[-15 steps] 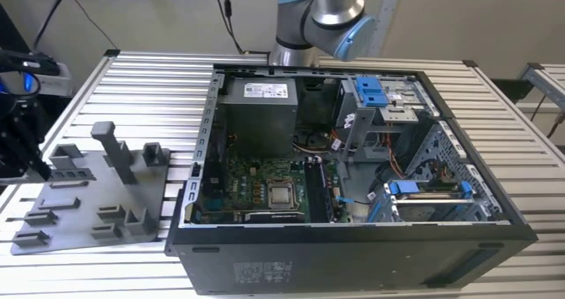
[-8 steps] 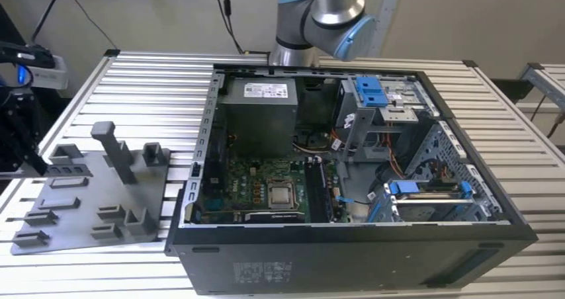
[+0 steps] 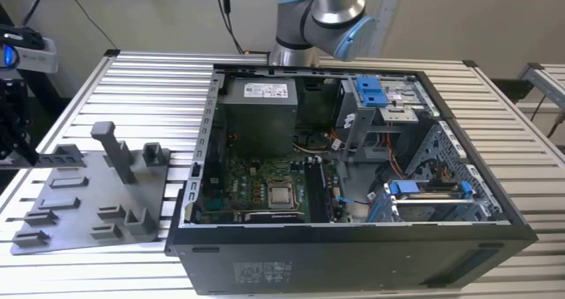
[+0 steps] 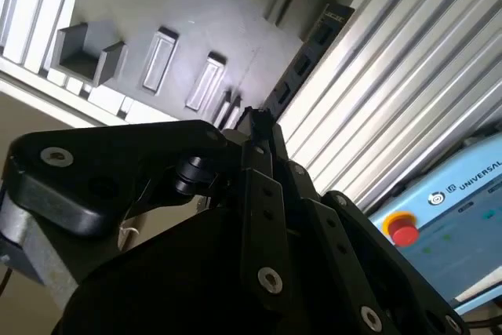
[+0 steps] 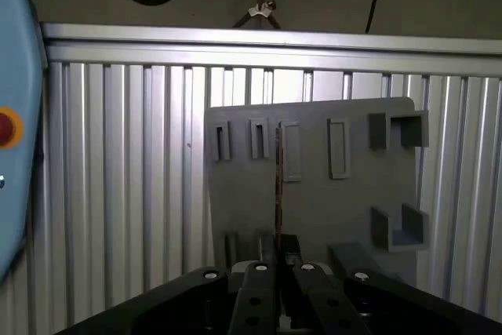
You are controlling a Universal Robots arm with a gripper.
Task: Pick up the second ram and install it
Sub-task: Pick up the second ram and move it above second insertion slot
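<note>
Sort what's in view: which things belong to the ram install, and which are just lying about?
Part of the job:
- the second ram, seen edge-on, clamped in the gripper
- open computer case
- motherboard inside it

Just lying about:
- grey fixture plate
- control pendant with a red button
- power supply
- processor chip

Pincer clamps second ram above grey fixture plate.

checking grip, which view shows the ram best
Second wrist view: the second ram shows its flat side, clamped in the gripper. First wrist view gives its thin edge; exterior view, too near the edge to tell.
</note>
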